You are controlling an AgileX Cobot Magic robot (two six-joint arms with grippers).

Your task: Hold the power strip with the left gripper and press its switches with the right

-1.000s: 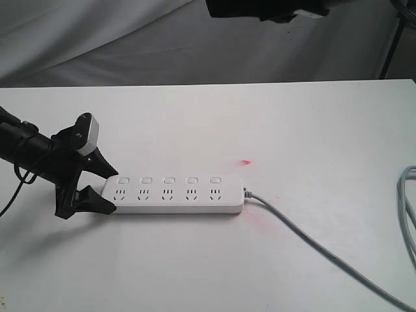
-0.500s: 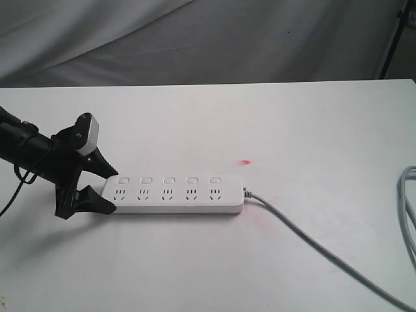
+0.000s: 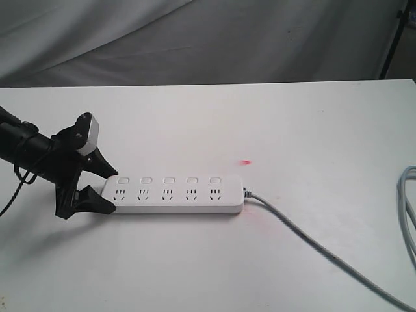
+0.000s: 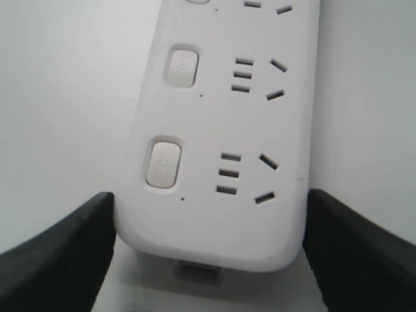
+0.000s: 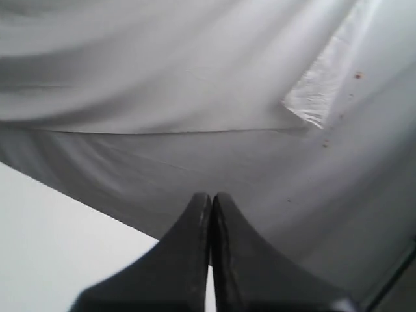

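My left gripper point(image 3: 114, 190): jaws wide, clamping the power strip point(image 3: 174, 194) across its end away from the cord point(image 3: 305, 237); strip flat on the table point(image 3: 292, 117). My right gripper point(image 5: 211, 195): jaws shut, empty, facing grey cloth point(image 5: 195, 78).

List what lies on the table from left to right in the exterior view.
Left tool → power strip → grey cord, which runs on toward the right edge.
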